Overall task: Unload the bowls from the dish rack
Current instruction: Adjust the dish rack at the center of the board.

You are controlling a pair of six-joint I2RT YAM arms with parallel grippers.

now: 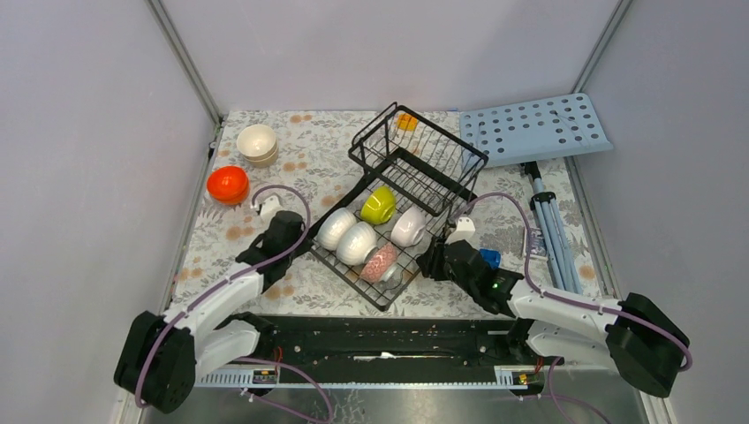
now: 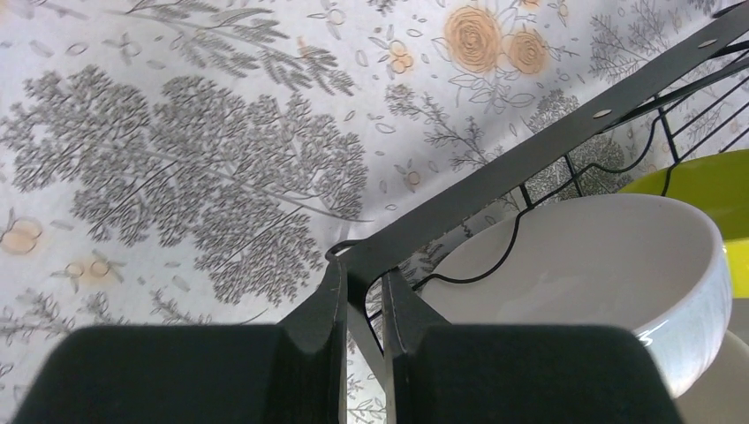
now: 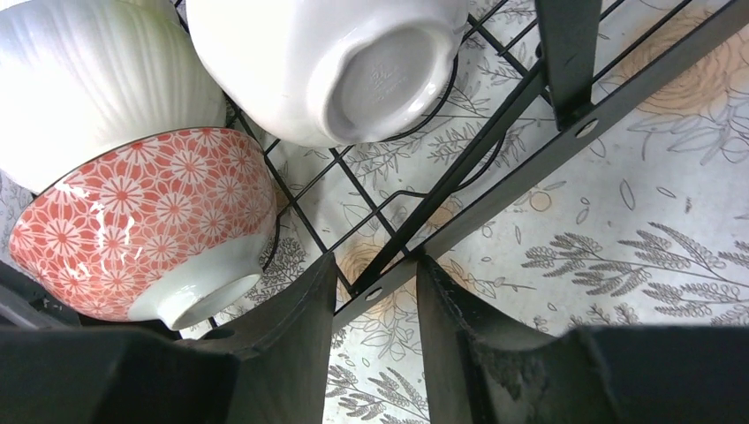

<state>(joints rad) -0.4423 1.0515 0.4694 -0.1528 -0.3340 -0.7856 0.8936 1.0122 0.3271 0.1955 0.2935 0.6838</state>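
Observation:
The black wire dish rack [image 1: 415,168] lies slantwise mid-table. On its tines sit a yellow-green bowl [image 1: 378,205], three white bowls [image 1: 357,243] and a pink-speckled bowl [image 1: 380,262]. A small orange thing [image 1: 406,121] sits in the raised basket. My left gripper [image 1: 296,231] is shut on the rack's left rim bar [image 2: 530,155], next to a white bowl [image 2: 601,256]. My right gripper [image 1: 433,261] straddles the rack's right rim bar [image 3: 565,141], its fingers against it, beside the pink-speckled bowl [image 3: 132,221] and a white bowl [image 3: 336,62].
Stacked cream bowls [image 1: 257,144] and an orange bowl [image 1: 228,184] stand on the flowered cloth at the far left. A light-blue perforated board [image 1: 534,128] lies at the back right, with folded tripod legs [image 1: 548,225] along the right edge.

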